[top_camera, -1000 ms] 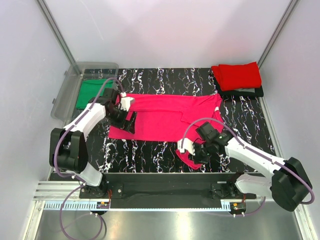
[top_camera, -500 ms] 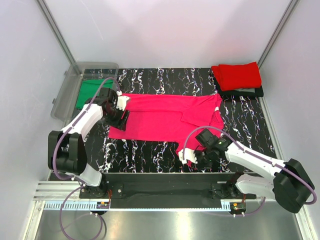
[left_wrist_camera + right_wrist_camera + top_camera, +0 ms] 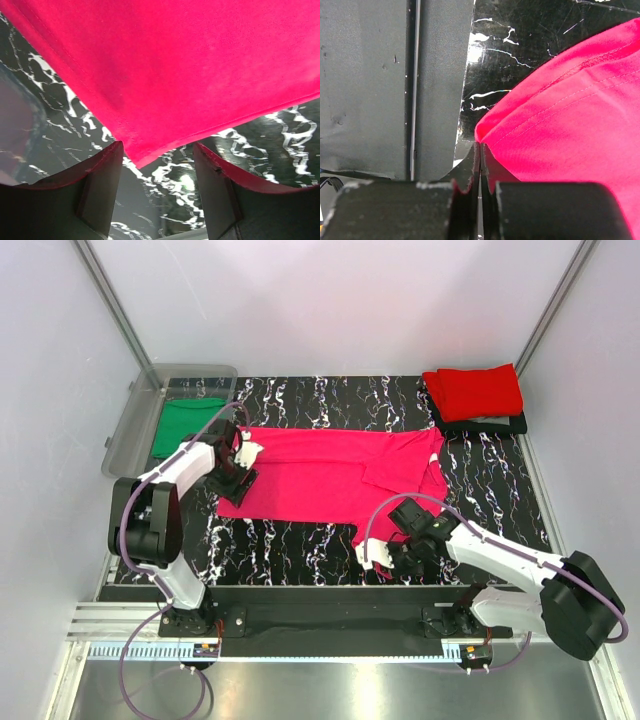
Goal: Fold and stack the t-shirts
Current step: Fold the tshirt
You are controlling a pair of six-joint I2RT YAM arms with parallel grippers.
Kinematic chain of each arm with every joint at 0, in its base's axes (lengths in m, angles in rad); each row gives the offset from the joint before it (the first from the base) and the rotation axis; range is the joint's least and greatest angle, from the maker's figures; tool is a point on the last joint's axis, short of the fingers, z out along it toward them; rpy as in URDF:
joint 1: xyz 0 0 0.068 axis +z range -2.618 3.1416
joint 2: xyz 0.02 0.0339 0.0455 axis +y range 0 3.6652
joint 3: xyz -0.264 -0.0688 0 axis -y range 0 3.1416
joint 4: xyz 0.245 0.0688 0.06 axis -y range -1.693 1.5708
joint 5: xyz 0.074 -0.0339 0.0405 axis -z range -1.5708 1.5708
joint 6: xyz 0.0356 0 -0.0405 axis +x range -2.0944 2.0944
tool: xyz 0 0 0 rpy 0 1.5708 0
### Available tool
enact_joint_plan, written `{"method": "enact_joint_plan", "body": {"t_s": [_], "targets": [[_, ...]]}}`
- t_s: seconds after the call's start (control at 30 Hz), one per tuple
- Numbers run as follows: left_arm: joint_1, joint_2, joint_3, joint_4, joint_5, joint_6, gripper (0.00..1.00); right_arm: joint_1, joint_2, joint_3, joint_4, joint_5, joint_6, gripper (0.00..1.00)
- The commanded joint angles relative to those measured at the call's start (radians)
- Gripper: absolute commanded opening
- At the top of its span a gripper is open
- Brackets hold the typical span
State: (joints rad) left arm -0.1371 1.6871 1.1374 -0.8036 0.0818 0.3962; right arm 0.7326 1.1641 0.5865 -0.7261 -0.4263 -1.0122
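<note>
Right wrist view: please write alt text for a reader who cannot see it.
The right tool, shut, appears to pinch a folded edge of the magenta-pink t-shirt, which fills the right side. Beyond it are the black marbled table and, left, a grey strip.

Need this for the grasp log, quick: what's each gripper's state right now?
Left gripper: open, jaws either side of a corner of the pink t-shirt, not gripping it.
Right gripper: shut, pinching the pink t-shirt's edge.
</note>
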Motion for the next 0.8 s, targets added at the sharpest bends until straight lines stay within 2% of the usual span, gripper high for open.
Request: {"method": "enact_joint_plan", "body": {"t_s": [0.0, 0.27, 0.5, 0.77], "targets": [[0.002, 0.003, 0.038, 0.033, -0.056, 0.09, 0.64, 0.01, -0.013, 0.019, -0.004, 0.012, -0.014, 0.0], [0.002, 0.014, 0.01, 0.047, -0.103, 0.162, 0.62, 0.01, -0.034, 0.006, -0.024, 0.009, -0.003, 0.0], [0.002, 0.02, -0.021, 0.018, -0.119, 0.167, 0.49, 0.008, -0.023, 0.018, -0.013, 0.024, -0.009, 0.0], [0.002, 0.017, -0.065, 0.018, -0.129, 0.168, 0.49, 0.01, -0.021, 0.013, -0.009, 0.024, -0.005, 0.0]]}}
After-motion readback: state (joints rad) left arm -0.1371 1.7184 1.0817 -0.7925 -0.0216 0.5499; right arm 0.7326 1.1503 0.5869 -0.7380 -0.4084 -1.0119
